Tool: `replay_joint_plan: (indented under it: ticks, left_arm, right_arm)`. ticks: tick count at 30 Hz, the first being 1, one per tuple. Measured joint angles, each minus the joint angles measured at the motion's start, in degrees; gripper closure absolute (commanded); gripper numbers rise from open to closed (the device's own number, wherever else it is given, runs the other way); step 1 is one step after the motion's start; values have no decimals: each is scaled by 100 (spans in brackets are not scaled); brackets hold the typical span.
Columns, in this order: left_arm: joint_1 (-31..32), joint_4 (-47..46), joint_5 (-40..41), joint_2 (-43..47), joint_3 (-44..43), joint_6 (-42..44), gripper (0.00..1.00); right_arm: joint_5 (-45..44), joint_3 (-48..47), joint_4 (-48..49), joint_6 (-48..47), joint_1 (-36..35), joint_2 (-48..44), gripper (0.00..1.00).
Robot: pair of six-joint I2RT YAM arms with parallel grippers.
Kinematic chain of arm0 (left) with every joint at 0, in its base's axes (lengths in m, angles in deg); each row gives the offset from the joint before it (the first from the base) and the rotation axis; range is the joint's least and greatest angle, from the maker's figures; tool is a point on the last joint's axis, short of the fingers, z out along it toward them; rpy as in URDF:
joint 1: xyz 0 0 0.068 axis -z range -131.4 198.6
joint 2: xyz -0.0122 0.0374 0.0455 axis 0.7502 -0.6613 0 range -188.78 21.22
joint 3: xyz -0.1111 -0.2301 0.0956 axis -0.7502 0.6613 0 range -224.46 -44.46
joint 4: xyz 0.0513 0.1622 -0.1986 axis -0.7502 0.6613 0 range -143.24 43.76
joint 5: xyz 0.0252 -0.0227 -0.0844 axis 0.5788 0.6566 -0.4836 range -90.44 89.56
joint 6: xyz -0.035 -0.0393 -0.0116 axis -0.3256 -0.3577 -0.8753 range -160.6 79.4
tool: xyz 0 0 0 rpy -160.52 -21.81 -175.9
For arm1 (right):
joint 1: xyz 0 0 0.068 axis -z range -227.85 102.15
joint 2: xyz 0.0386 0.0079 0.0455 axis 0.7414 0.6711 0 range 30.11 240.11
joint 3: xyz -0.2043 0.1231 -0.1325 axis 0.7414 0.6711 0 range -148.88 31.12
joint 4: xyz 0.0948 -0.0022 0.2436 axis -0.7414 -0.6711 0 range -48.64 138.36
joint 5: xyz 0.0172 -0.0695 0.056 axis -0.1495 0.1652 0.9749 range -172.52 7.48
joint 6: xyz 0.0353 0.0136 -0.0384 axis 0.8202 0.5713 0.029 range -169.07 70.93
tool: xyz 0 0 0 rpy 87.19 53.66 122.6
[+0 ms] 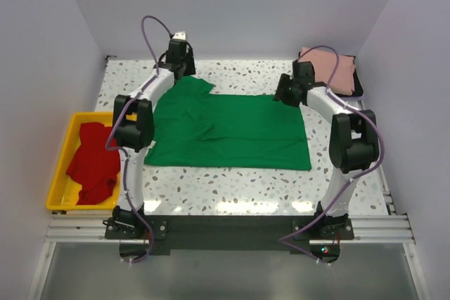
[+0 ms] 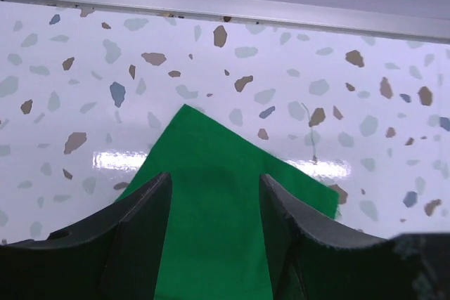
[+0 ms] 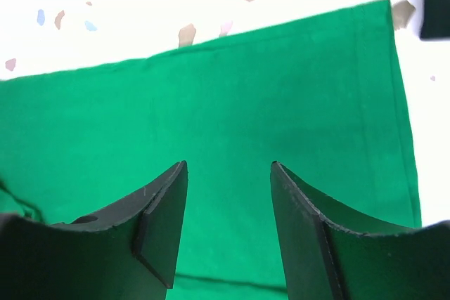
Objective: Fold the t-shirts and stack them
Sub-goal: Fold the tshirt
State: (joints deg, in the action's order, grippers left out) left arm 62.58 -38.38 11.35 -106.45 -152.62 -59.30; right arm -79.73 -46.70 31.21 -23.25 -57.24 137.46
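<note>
Shirt: bright green cloth t-shirt, long axis left-right.
Left gripper: wide, over upper-left sleeve.
Right gripper: wide, over upper-right hem.

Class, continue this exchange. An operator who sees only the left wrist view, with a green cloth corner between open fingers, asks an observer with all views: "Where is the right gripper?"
Observer: The right gripper is open over the green shirt, near its far right corner.
Operator: Any other shirts waiting?
Observer: A red shirt lies crumpled in the yellow tray, off to the left.
Operator: Anything folded already?
Observer: A pink shirt sits far back on the right, and it looks folded.
</note>
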Motion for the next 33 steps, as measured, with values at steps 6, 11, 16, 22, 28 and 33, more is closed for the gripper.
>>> replay_joint_plan:
  ticks: [6,11,16,22,28,33]
  left_arm:
    - [-216,81,-72,-1036,-765,361,36]
    - [-476,42,-271,-1414,-1023,505,34]
    - [-629,-59,-553,-1620,-1088,503,38]
    - [-623,-195,-859,-1687,-1099,487,49]
    - [-599,-197,-1060,-1690,-1097,452,69]
    - [-599,-356,-1252,-1690,-1001,431,90]
  right_arm:
    - [98,-396,-37,-160,-13,334,46]
    - [120,-479,-37,-313,-24,326,46]
    - [120,-479,-46,-402,7,304,46]
    - [120,-479,-46,-435,46,216,46]
    - [118,-479,-39,-448,157,201,46]
    - [74,-483,-42,-492,378,232,46]
